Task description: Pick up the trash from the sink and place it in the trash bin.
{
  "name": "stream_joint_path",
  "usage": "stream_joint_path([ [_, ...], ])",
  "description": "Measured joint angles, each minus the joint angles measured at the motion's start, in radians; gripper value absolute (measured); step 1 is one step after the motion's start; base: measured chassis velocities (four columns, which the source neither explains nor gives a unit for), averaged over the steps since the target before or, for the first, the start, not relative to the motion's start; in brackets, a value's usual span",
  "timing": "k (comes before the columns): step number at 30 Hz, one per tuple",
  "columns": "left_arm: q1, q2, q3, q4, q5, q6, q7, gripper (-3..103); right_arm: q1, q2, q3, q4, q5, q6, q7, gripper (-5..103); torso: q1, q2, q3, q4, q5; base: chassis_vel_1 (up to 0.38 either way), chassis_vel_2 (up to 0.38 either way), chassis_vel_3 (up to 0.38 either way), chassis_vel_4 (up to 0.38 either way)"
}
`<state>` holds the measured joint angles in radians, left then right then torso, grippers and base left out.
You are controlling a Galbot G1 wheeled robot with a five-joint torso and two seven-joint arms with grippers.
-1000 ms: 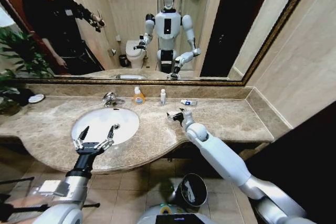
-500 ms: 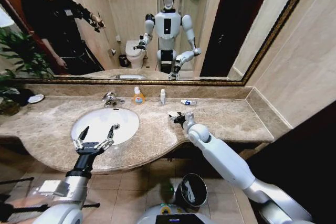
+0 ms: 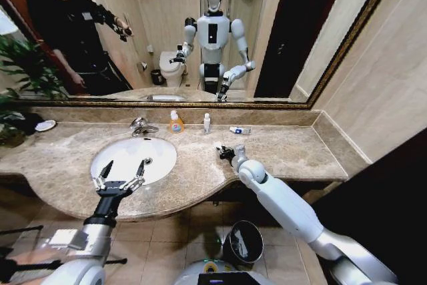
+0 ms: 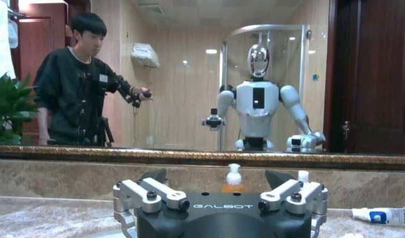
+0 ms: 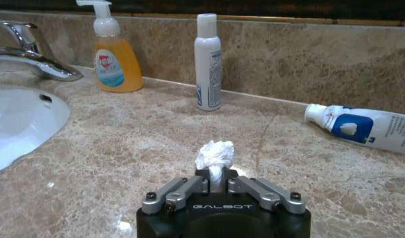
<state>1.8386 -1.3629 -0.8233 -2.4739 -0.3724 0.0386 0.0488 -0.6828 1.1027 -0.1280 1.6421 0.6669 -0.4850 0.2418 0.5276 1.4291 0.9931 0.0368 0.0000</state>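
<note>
Since a second ago the right arm has drawn back a little toward the robot, carrying its gripper with it over the beige marble surface; the left arm has not shifted.

That surface lies under the right gripper. The white oval porcelain sink sits directly below and ahead of the left gripper, whose fingers are spread wide over the near rim of the basin. Seen from the right wrist, the sink's edge lies off to one side of the right gripper, with the chrome faucet beyond it.

The small round black trash bin stands on the tiled floor, well below the right gripper and beside that arm's forearm.

Beyond the right gripper, against the back ledge, stand an orange soap bottle with a white pump and a slim white spray bottle; a white and blue tube lies on its side nearby.

The right gripper's fingers are pressed together on a crumpled white scrap of trash, which sticks up from between the tips, still down on the stone.
</note>
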Motion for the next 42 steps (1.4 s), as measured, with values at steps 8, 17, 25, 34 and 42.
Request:
stream_joint_path([
  [8,0.0,0.0,0.0,0.0,0.0,0.0,0.0,100,-0.027,-0.003,0.05,0.049,-0.008,0.044,-0.034,5,0.0,0.0,0.0,0.0002,0.0001,0.0,0.0,0.0,0.0],
  [17,0.0,0.0,0.0,0.0,0.0,0.0,0.0,100,-0.259,-0.109,0.376,0.181,0.016,0.182,-0.475,5,0.0,0.0,0.0,-0.0004,0.0003,0.0,0.0,0.0,0.0],
  [25,0.0,0.0,0.0,0.0,0.0,0.0,0.0,100,-0.55,-0.148,0.775,0.146,0.063,0.246,-1.071,5,0.0,0.0,0.0,-0.0002,0.0006,0.0,0.0,0.0,0.0],
  [34,0.0,0.0,0.0,0.0,0.0,0.0,0.0,100,-0.651,-0.067,1.006,-0.158,-0.114,0.333,-1.597,5,0.0,0.0,0.0,0.0,0.0002,0.0,0.0,0.0,0.0],
  [42,0.0,0.0,0.0,0.0,0.0,0.0,0.0,100,-0.696,0.064,1.032,-0.418,-0.318,0.551,-1.561,5,0.0,0.0,0.0,0.0,0.0,0.0,0.0,0.0,0.0],
])
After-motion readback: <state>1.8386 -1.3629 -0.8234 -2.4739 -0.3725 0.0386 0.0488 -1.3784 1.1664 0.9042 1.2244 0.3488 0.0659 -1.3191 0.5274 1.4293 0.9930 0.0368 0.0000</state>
